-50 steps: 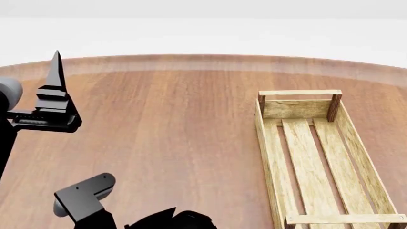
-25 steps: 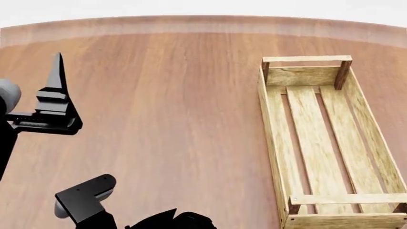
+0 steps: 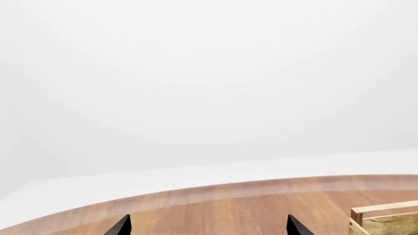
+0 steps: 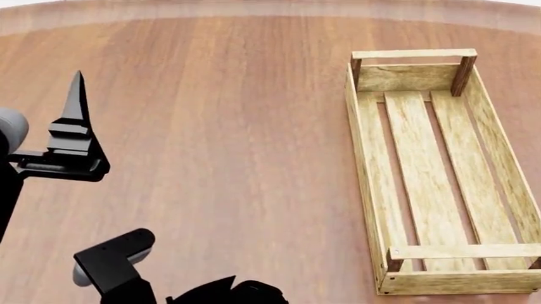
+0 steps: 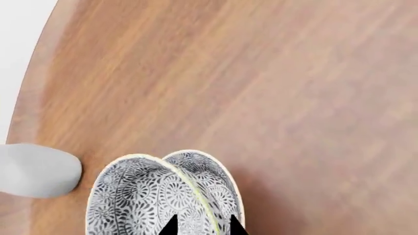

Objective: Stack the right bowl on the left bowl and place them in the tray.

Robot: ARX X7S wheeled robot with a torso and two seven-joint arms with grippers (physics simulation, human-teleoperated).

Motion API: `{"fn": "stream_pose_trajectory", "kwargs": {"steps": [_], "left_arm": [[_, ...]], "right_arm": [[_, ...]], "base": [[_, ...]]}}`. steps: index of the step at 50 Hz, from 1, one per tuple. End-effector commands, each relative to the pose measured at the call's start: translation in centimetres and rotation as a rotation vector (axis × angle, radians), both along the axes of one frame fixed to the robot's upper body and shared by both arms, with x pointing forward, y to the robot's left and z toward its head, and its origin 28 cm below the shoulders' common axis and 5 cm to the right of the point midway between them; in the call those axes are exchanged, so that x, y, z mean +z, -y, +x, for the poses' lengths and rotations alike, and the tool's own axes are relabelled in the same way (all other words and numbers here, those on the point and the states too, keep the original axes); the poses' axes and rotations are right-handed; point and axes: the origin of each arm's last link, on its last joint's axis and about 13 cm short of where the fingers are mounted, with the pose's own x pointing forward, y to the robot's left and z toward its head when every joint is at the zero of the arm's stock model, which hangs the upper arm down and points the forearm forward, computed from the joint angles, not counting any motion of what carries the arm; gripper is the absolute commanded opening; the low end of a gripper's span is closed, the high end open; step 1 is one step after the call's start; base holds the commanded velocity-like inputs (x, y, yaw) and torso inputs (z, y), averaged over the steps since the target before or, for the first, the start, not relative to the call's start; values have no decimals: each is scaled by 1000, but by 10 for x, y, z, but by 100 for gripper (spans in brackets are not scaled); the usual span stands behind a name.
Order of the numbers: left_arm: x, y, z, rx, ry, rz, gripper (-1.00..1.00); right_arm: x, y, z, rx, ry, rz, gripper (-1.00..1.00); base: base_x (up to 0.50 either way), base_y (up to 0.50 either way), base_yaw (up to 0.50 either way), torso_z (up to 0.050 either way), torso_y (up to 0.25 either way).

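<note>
Nearest the robot, the right gripper [image 5: 201, 226] held the bowls [image 5: 163, 193]: its two dark tips straddled the pale rim where the patterned grey bowls sat nested, one inside the other, so the stack appeared already made and lifted over the wooden table [image 4: 211, 126]. From the wrist camera alone I could not be sure how firmly that rim was pinched. A grey rounded part [image 5: 36, 170] showed beside the bowls, probably robot hardware.

Further out on the left, the left gripper [image 3: 205, 226] pointed level across the table, its tips well apart with nothing between them.

Beyond, to the right, the tray [image 4: 365, 190] lay empty, long side running away from the robot. The bowls did not show in the head view.

To do the carry well, I judged the arm should keep the stack level, bring it over the slatted middle, clear of the plank sides, and lower before releasing.
</note>
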Motion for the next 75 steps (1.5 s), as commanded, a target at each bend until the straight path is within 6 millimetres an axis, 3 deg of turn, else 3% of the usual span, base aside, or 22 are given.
{"fn": "stream_pose_trajectory", "kwargs": {"steps": [1, 22, 44, 45, 75], "left_arm": [[-1, 0, 0, -1, 1, 0, 100], [-4, 0, 0, 9, 2, 15, 100], [-5, 0, -1, -23, 7, 2, 100], [-4, -1, -1, -13, 7, 3, 100], [-7, -2, -2, -7, 10, -2, 100]], "right_arm": [[2, -2, 0, 3, 5, 20, 100], [-2, 0, 1, -1, -12, 16, 100], [-4, 1, 0, 10, -11, 14, 100], [-6, 1, 1, 2, 7, 6, -100], [-5, 2, 4, -36, 2, 17, -100]], "base": [[0, 0, 0, 0, 0], [0, 0, 0, 0, 0], [0, 0, 0, 0, -227], [0, 0, 0, 0, 0], [0, 0, 0, 0, 0]]}}
